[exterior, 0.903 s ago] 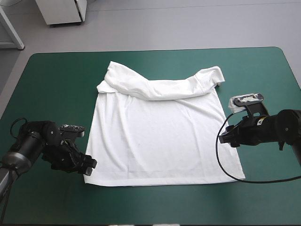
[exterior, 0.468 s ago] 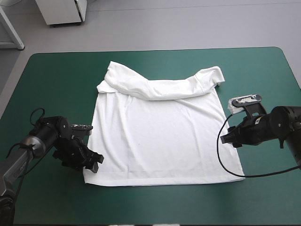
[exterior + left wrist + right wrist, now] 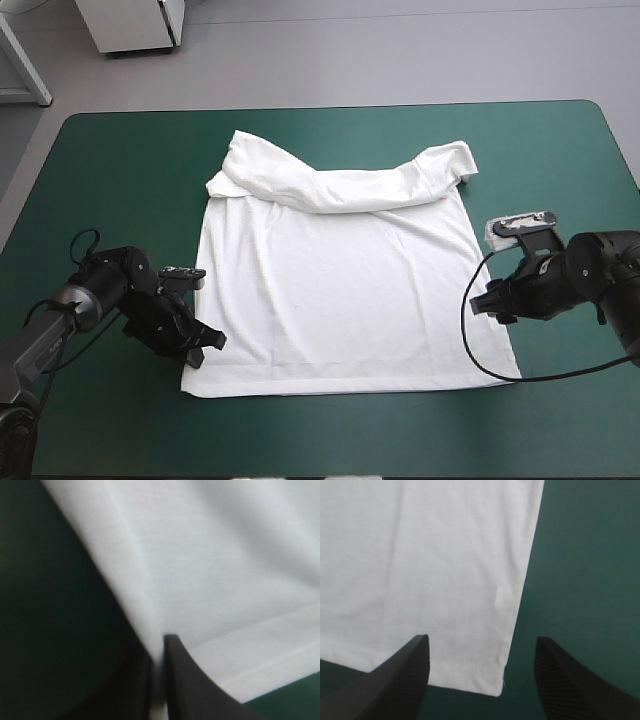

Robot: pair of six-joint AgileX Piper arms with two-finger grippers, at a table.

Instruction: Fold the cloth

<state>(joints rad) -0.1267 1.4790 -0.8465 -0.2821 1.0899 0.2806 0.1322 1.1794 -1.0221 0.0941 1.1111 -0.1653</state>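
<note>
The table (image 3: pixel 120 170) under its teal-green cover fills your view, and the T-shirt (image 3: pixel 340 290) lies spread flat on the middle of it, hem toward the near edge.

Nearest you, at about 8 o'clock from the shirt's middle, your left gripper (image 3: pixel 208 348) sits low at the near left corner, its arm reaching in from the table's left side. In its wrist view the left gripper (image 3: pixel 159 641) has its black fingers (image 3: pixel 190 690) all but closed, with a strip of white cloth pinched between them at the shirt's side edge.

At about 4 o'clock your right gripper (image 3: pixel 483 300) points in at the shirt's right edge. Its wrist view shows the right gripper (image 3: pixel 481 639) with fingers (image 3: pixel 405 675) wide apart and holding nothing. A stitched corner of the shirt lies flat on the cover in the gap between them.

At 12 o'clock the shirt's upper part is turned back in a rumpled band across its width. Grey floor (image 3: pixel 400 50) lies beyond the far edge.
</note>
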